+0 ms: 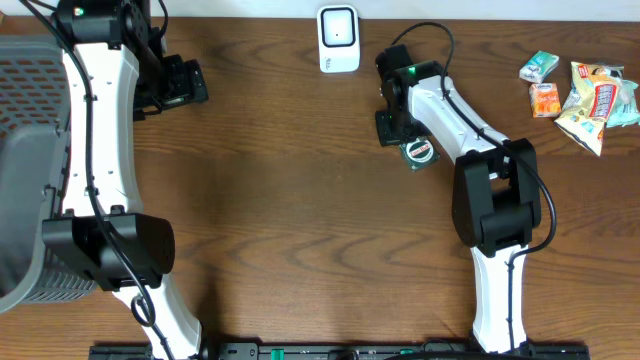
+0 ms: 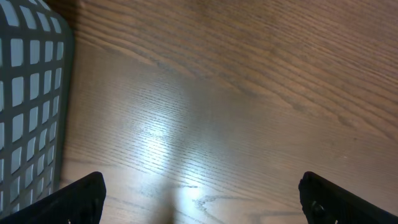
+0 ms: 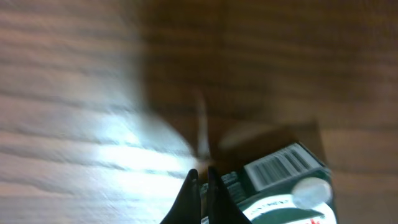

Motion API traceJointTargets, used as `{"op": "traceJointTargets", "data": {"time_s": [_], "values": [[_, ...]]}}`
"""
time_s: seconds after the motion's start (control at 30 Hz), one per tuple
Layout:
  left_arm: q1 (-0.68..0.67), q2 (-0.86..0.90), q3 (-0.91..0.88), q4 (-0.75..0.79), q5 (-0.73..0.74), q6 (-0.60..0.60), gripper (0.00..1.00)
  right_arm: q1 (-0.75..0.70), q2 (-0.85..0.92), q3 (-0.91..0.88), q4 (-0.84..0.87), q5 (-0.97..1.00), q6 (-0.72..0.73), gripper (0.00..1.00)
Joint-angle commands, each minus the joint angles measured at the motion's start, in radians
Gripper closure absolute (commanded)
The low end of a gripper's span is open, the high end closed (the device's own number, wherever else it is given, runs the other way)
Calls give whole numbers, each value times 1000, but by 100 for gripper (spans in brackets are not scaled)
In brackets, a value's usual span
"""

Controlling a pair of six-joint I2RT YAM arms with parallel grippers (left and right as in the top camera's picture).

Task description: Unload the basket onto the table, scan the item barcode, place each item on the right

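Basket [image 1: 28,150]: grey, slotted, at the far left edge of the table [image 1: 290,220]; the left wrist view shows its wall just left of the fingers.
Left gripper [image 1: 192,85]: near the table's back edge, right of the basket; its fingers [image 2: 81,198] stand spread wide apart over bare wood, with nothing between them.
Scanner [image 1: 338,38]: white, upright, at the middle of the back edge, well apart from both grippers.
Right gripper [image 3: 203,182]: fingertips pressed together, the green pack's thin edge caught between them, pointing down at the wood.
Item [image 3: 283,190]: dark green pack held by its edge in the closed fingertips.
Barcode [image 3: 283,165]: white patch on the pack's upper face; seen only in the right wrist view, and blurred.
Snack packets [image 1: 585,95]: loose cluster at the far right; seen only from overhead, as is the scanner.
Overhead view: shows the item as a small dark shape beside the right gripper, its barcode not legible.
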Motion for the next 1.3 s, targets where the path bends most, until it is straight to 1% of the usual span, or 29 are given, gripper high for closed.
{"op": "traceJointTargets", "data": {"time_s": [0.0, 0.13, 0.2, 0.27, 0.37, 0.4, 0.43, 0.47, 0.5, 0.53, 0.57, 0.6, 0.63, 0.67, 0.77, 0.83, 0.93, 1.13, 1.2, 1.23, 1.27], "values": [[4, 6, 4, -3, -9, 6, 2, 3, -3, 0, -77, 72, 7, 99], [4, 6, 4, -3, -9, 6, 2, 3, -6, 1, -253, 180, 8, 99], [4, 6, 4, -3, -9, 6, 2, 3, -16, 3, -343, 260, 43, 99], [4, 6, 4, -3, -9, 6, 2, 3, -40, 3, -367, 278, 56, 99], [4, 6, 4, -3, -10, 6, 2, 2, -97, 3, -348, 278, 56, 99], [4, 6, 4, -3, -9, 6, 2, -1, -127, 3, -331, 277, 56, 95], [4, 6, 4, -3, -9, 6, 2, -6, -151, 3, -314, 277, 56, 87], [4, 6, 4, -3, -9, 6, 2, -17, -182, 3, -290, 269, 55, 65], [4, 6, 4, -3, -9, 6, 2, -29, -198, 3, -269, 253, 54, 54], [4, 6, 3, -3, -9, 6, 2, -37, -204, 3, -259, 237, 50, 49], [4, 6, 4, -3, -9, 6, 2, -58, -208, 3, -243, 192, 29, 39], [4, 6, 4, -3, -9, 6, 2, -68, -208, 3, -238, 168, 18, 35], [4, 6, 4, -3, -9, 6, 2, -111, -200, 2, -230, 49, -18, 8], [4, 6, 4, -3, -9, 6, 2, -130, -195, -1, -230, 2, -31, 4], [4, 6, 4, -3, -9, 6, 2, -179, -179, -17, -240, -63, -39, 1], [4, 6, 4, -3, -9, 6, 2, -211, -173, -62, -210, -132, -39, 1], [4, 6, 4, -3, -9, 6, 2, -230, -173, -143, -119, -239, -39, 1], [4, 6, 4, -3, -9, 6, 2, -220, -173, -293, 42, -268, -40, 1], [4, 6, 4, -3, -9, 6, 2, -215, -173, -345, 104, -246, -40, 7], [4, 6, 4, -3, -9, 6, 2, -214, -173, -371, 136, -243, -47, 14], [4, 6, 4, -3, -9, 6, 2, -214, -173, -375, 143, -246, -51, 18]]}}
